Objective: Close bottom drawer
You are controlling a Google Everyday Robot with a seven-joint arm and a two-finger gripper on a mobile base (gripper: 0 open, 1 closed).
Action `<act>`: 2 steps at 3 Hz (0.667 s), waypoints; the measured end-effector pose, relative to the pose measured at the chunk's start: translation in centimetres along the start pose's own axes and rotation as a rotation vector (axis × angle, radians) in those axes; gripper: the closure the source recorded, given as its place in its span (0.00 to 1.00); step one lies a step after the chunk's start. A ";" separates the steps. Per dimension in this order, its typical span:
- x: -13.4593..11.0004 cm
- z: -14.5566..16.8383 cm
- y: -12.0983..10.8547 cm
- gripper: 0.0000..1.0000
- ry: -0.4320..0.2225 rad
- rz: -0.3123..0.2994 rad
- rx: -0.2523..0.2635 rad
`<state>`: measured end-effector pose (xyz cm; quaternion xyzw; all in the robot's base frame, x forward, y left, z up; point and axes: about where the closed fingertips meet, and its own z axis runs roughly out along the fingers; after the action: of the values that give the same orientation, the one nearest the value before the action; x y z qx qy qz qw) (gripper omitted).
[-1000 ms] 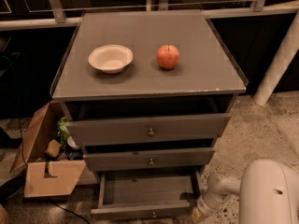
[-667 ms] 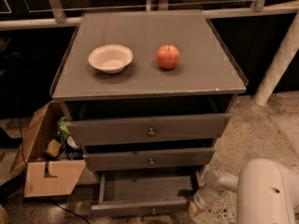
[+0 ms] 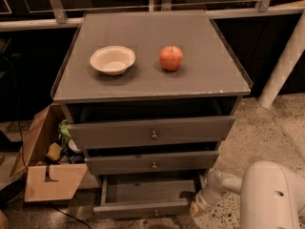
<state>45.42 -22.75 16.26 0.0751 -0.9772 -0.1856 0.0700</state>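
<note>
I see my gripper low in the right part of the view, close to the floor. It sits at the end of the white arm, which comes in from the lower right corner. I cannot tell if the jaws are open or closed.

The bottom drawer is directly to the left of the jaws. It is pulled out far, and its shallow tray looks empty. The right end of its slim front is just beside the jaws; I cannot tell if they touch it. The small knob of this drawer is further left of the jaws, at the middle of the front.

Above and to the left of the jaws is the middle drawer, pulled out a little. Higher again is the top drawer, which is also partly out.

Far above the jaws is the grey surface of the chest. A bowl and an apple stand on it, well apart from each other, the bowl on the left.

Far to the left of the jaws, on the floor beside the chest, is an open box with some small things inside it.
</note>
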 end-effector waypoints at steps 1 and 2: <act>-1.5 0.4 0.1 1.00 -0.022 0.021 -0.006; -2.8 -0.2 0.6 1.00 -0.052 0.020 -0.009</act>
<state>48.17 -21.80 16.38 0.0602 -0.9786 -0.1912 0.0466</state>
